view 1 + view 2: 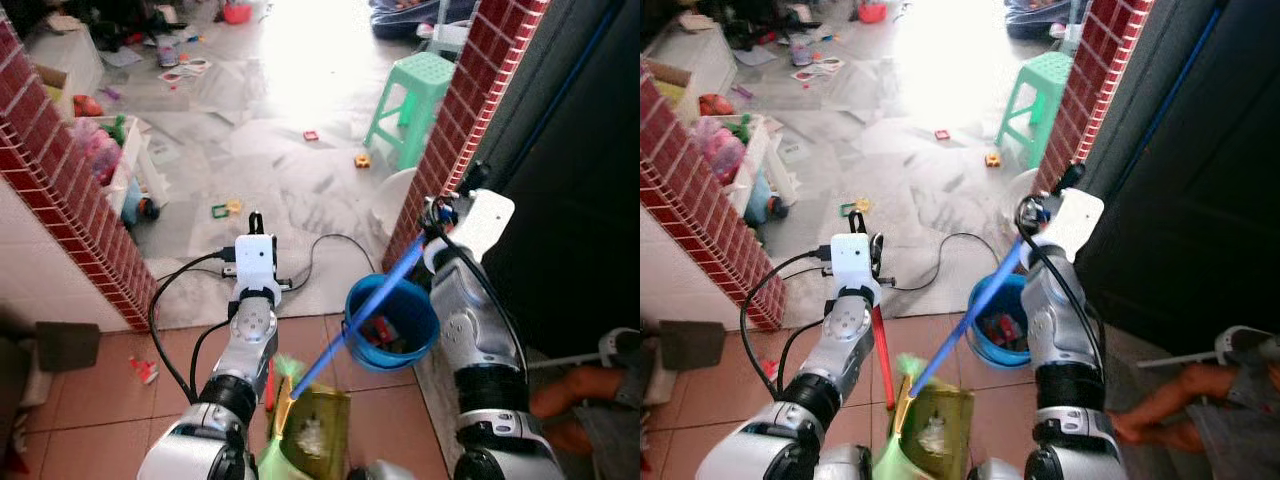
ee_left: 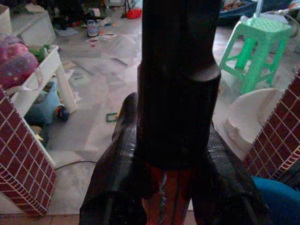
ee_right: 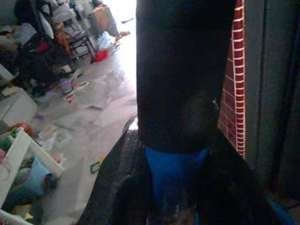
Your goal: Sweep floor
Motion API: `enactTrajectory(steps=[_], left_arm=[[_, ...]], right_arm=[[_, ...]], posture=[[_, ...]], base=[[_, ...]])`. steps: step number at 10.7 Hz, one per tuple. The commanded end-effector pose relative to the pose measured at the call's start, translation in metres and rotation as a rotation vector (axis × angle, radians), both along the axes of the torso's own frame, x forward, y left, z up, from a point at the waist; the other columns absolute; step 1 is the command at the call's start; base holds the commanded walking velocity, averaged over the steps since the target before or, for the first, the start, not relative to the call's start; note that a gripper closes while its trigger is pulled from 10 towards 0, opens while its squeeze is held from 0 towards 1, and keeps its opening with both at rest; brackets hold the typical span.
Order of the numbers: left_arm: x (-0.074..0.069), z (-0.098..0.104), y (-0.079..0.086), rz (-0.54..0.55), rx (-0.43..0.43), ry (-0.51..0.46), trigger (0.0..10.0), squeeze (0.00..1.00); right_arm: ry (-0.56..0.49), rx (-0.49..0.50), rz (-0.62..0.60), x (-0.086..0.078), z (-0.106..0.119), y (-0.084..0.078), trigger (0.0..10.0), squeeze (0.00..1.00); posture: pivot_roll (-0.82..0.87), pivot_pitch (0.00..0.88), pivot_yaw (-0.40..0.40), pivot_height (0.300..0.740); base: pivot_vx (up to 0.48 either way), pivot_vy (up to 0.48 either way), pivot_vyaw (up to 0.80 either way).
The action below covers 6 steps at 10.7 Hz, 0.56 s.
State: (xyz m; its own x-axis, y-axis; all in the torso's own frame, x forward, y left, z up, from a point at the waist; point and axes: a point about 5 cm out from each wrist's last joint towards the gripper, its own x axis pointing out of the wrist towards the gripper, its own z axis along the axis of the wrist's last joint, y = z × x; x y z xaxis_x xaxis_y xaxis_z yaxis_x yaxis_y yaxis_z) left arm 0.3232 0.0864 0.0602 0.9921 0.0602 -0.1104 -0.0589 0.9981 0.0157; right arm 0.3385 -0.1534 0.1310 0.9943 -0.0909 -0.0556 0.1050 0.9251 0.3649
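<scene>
— Gripping two tools at once, as far as I can note. Right gripper is pinched on the blue handle; the wrist view shows blue clamped between the black fingers. That handle slants down and toward the robot from the claw, ending at the green broom head low by its feet.

— And the left?

— Left gripper is pressed onto a red stick, probably the dustpan's handle; the red shaft sits between its fingers and runs down below the claw, toward the dustpan.

— What needs sweeping?

— Small toy pieces lie well ahead of both claws on the grey floor. A blue bucket sits just below the right claw, by the brick pillar. A black cable loops just past the left claw.

— So, advice?

— My judgement: keep the pan's lip flat on the tiles, draw the broom in short strokes toward it, and steer around that cable and the bucket. A person's bare legs are near the right arm; give them room.
</scene>
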Motion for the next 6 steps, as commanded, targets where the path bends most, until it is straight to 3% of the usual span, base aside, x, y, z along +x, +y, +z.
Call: enactTrajectory(steps=[1,2,6], left_arm=[[0.002,0.003,-0.002,0.001,-0.005,-0.008,10.0,0.00],[0.005,0.009,0.001,0.003,0.030,-0.058,10.0,0.00],[0.007,0.009,0.007,0.034,0.013,-0.059,10.0,0.00]], right_arm=[[-0.033,0.032,-0.013,0.002,0.011,-0.004,10.0,0.00],[-0.061,0.007,0.012,0.004,0.017,-0.002,10.0,0.00],[-0.256,-0.118,0.162,0.003,0.050,0.010,10.0,0.00]], posture=[[-0.08,0.062,-0.021,0.740],[-0.08,0.059,-0.020,0.740],[-0.09,0.052,-0.027,0.740]], base=[[0.000,0.000,0.00],[0.000,0.000,0.00],[0.000,0.000,0.00]])
